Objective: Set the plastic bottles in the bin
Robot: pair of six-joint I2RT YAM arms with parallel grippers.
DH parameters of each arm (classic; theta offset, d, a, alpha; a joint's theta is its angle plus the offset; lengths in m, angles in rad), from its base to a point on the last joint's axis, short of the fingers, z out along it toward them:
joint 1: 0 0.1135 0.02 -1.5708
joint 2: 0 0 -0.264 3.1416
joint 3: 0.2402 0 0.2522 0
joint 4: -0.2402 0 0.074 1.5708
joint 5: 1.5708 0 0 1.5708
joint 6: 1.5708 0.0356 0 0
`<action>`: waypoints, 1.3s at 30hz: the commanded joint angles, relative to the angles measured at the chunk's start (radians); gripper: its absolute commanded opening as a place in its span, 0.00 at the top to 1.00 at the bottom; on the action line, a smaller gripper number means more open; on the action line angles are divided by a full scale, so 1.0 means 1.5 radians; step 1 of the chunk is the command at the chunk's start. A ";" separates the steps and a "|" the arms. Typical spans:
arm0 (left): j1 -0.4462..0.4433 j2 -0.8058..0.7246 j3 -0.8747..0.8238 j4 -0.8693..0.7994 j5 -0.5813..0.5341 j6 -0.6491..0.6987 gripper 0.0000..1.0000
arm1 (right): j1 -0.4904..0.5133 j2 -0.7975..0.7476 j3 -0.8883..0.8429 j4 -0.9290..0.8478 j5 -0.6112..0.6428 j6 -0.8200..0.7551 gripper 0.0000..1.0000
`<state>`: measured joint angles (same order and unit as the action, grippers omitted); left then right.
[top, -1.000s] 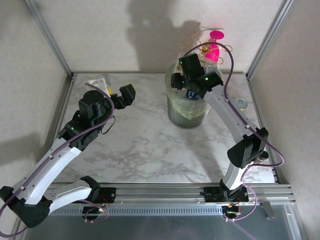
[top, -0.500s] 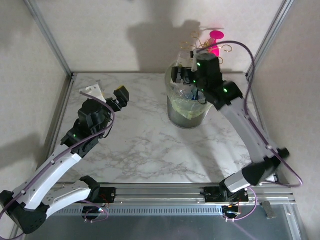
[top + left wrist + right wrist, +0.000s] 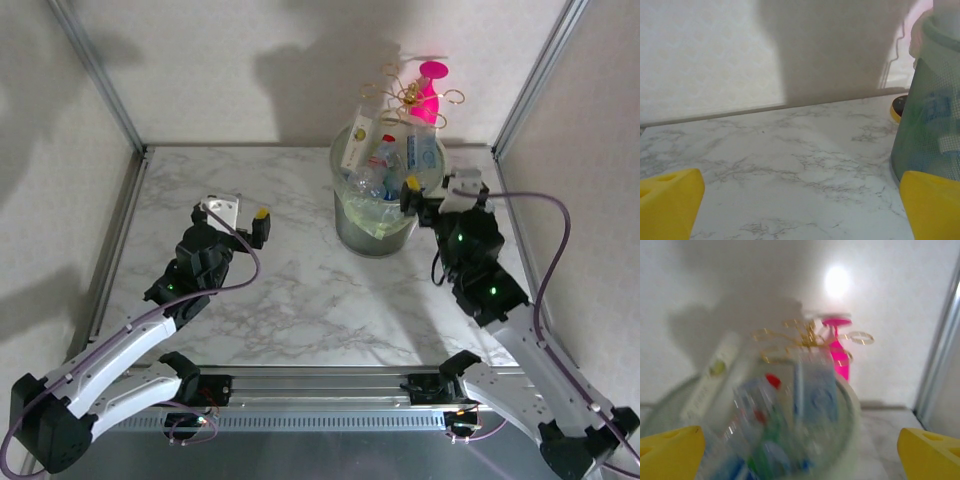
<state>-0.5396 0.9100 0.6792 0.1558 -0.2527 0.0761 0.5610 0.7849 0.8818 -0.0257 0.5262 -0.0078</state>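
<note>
Many plastic bottles logged inside bin at 1 o'clock on table; left gripper and right gripper both gaping wide, holding nothing; judged essentially finished, nothing evidently left to collect.

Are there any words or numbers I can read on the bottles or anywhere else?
White bottle in the bin: label print too small to read.
Blue-label bottle: label too small and blurred to read.
Nothing else bears words, numbers or signs.
</note>
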 commanded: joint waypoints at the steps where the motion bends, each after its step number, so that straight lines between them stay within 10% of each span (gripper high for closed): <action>1: 0.019 -0.008 -0.041 0.039 0.035 0.007 0.01 | -0.002 -0.116 -0.100 0.017 0.067 -0.036 0.01; 7: 0.028 -0.060 -0.151 0.150 -0.041 -0.058 0.00 | -0.008 -0.268 -0.256 0.000 0.128 0.042 0.01; 16: 0.057 -0.121 -0.282 0.089 -0.148 -0.126 0.01 | -0.026 -0.155 -0.383 0.098 0.073 0.027 0.01; 20: 0.141 -0.079 -0.314 0.125 -0.064 -0.117 0.01 | -0.073 -0.085 -0.438 0.225 -0.124 -0.030 0.01; 39: 0.316 0.323 -0.224 0.477 0.124 -0.118 0.01 | -0.304 0.265 -0.451 0.536 -0.205 0.048 0.01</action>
<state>-0.0937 1.3308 0.2855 0.7433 -0.1223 -0.0978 0.1371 1.1351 0.1886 0.5987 0.2478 0.0383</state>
